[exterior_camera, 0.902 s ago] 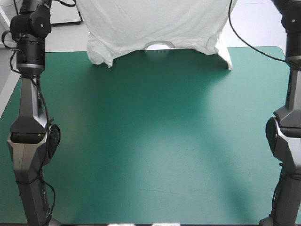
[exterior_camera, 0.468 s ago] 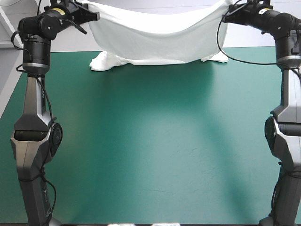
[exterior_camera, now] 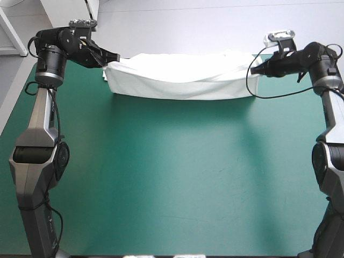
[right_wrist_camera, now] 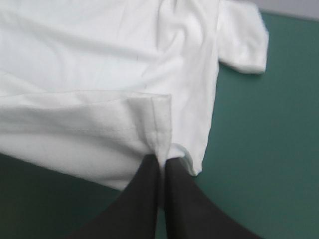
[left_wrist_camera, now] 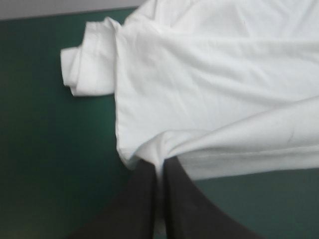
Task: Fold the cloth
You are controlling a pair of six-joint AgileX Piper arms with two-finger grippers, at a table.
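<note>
At the table's far edge the T-shirt (exterior_camera: 180,80) hangs in a sagging band between my grippers. Left gripper (exterior_camera: 110,58) and right gripper (exterior_camera: 255,69) each pinch a corner, fingers all but together. Wrist views only: stitched hem (right_wrist_camera: 149,119) doubled at the right pinch; one sleeve (left_wrist_camera: 87,59) lying beyond the left pinch, other sleeve (right_wrist_camera: 241,40) beyond the right, both on the teal-green cover (exterior_camera: 177,172).

No text, label, brand, number or sign legible in any view. T-shirt (exterior_camera: 177,80): plain white fabric, no print readable on visible surfaces. Teal-green bench cover (exterior_camera: 172,177): no markings readable.
</note>
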